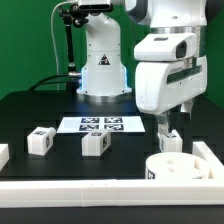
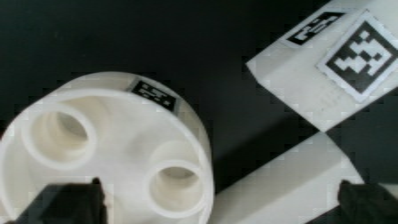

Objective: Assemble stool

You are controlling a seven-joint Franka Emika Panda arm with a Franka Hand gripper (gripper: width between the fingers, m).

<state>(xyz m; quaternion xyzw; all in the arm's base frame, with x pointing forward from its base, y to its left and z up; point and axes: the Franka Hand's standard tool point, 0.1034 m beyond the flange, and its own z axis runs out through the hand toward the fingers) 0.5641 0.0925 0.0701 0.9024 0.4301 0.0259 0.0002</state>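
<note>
The round white seat disc (image 1: 178,168) lies at the front on the exterior view's right, its holes facing up. It also shows in the wrist view (image 2: 107,130), with a tag on its rim. A tagged white leg (image 1: 170,142) stands just behind it and shows in the wrist view (image 2: 338,60). Two more legs (image 1: 40,140) (image 1: 95,143) stand apart on the dark table further to the left. My gripper (image 1: 172,122) hovers above the seat and the right border rail. In the wrist view the gripper (image 2: 217,200) is open and holds nothing; its dark fingertips (image 2: 71,200) stand wide apart.
The marker board (image 1: 100,124) lies flat in front of the robot base (image 1: 103,70). A long white border rail (image 1: 90,190) runs along the front edge and turns up the right side (image 1: 206,152). A white strip crosses the wrist view (image 2: 302,170) beside the seat.
</note>
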